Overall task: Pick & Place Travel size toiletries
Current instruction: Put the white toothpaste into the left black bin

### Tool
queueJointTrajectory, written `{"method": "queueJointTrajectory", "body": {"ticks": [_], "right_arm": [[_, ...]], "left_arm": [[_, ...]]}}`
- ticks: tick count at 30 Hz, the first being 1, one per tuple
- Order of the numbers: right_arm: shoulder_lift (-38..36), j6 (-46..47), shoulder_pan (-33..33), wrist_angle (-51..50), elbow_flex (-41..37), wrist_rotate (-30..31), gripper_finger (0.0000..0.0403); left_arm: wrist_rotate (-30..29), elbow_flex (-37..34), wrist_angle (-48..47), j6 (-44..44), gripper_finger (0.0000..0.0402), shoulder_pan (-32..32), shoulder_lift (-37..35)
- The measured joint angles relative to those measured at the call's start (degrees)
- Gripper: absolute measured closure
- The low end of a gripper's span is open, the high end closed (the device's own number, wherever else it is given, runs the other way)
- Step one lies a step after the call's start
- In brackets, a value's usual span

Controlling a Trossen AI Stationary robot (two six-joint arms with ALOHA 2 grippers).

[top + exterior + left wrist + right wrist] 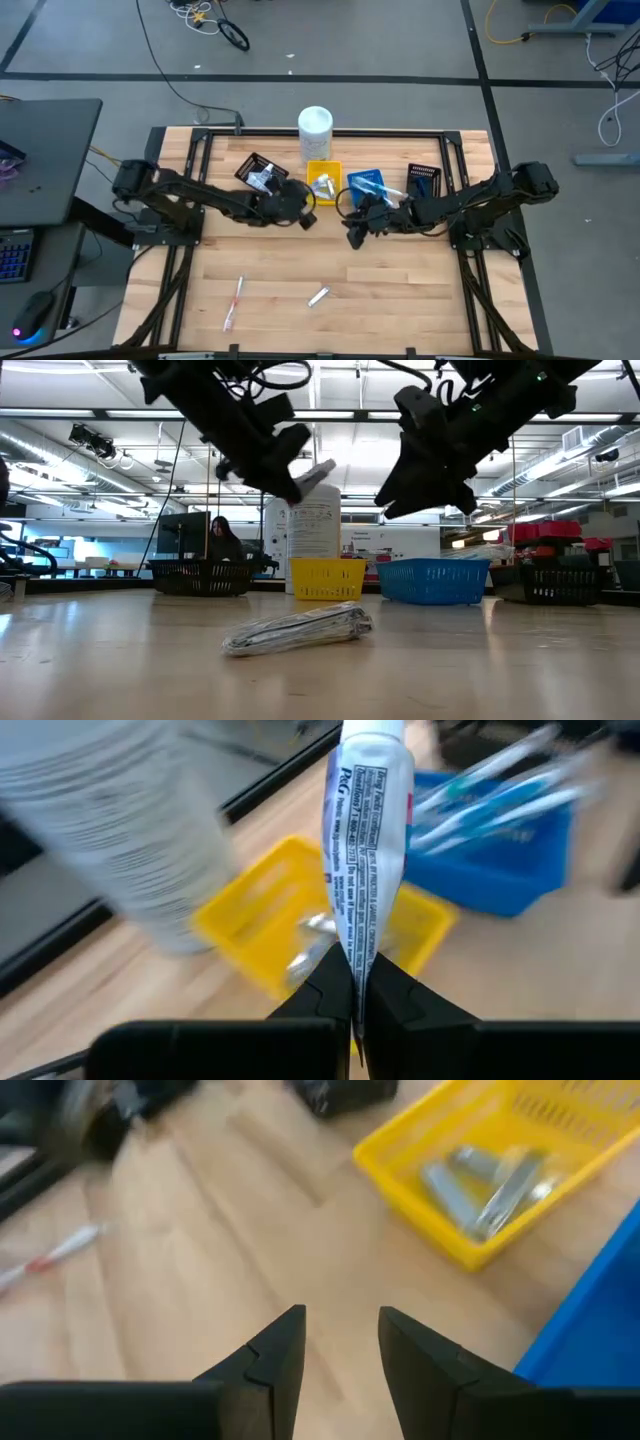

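Tube held over the yellow tray
The left pincer (pixel 358 1005) pinches a white tube (pixel 365 840) above the yellow tray (pixel 240 925); the right pincer (pixel 340 1342) is spread, empty.

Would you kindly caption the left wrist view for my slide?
Left gripper shut on a white tube, above the yellow tray and blue tray.

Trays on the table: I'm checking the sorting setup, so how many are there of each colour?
Black trays: 2
Yellow tray: 1
Blue tray: 1
Total: 4
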Motion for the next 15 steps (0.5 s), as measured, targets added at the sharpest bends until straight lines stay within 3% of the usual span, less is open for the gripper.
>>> {"method": "queueJointTrajectory", "body": {"ticks": [3, 8, 11, 15], "right_arm": [[0.0, -0.12, 0.0, -0.06, 0.0, -1.9, 0.0265], [0.0, -0.74, -0.2, 1.0, 0.0, 1.75, 0.0265], [0.0, -2.66, -0.6, 1.32, 0.0, 3.38, 0.0265], [0.0, -3.32, -1.12, 1.44, 0.0, 3.56, 0.0265]], "left_arm": [[0.67, 0.02, -10.0, -3.49, 0.0392, 3.17, -4.98], [7.52, 0.02, -28.0, -8.87, 0.0392, 10.69, -10.85], [9.42, -0.12, -35.39, -0.1, 0.0392, 15.07, -11.43], [13.98, -0.86, -37.3, 8.09, 0.0391, 20.17, -10.73]]}}
